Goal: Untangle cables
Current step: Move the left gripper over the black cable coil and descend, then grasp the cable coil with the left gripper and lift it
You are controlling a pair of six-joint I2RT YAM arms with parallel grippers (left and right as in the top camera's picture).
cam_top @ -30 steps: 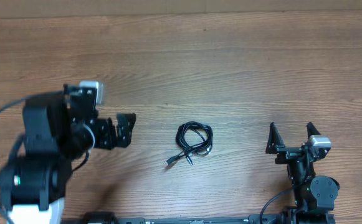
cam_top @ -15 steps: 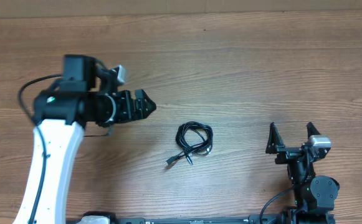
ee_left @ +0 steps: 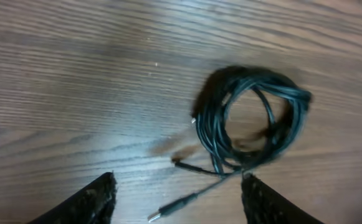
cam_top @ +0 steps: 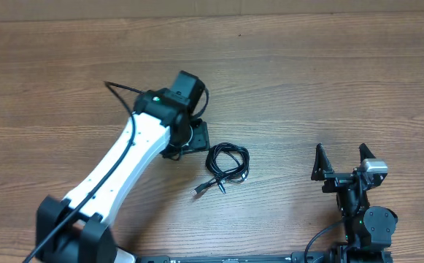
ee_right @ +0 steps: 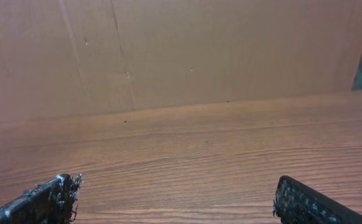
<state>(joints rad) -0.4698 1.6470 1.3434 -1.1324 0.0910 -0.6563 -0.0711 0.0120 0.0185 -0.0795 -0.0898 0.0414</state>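
Black cables (cam_top: 228,162) lie coiled, plug tails trailing diagonally toward the robot's left; left gripper (ee_left: 179,186) partly open, right gripper (cam_top: 341,164) spread wide.

Cables (ee_left: 213,127) on table (cam_top: 306,80) — left gripper (cam_top: 203,137) beside (leftward).

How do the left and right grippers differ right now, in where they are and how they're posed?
The left gripper is out beside the cables, aimed down at them. The right gripper sits near the front edge of the table, well apart from the cables, aimed level across the wood. Both have jaws open, holding nothing.
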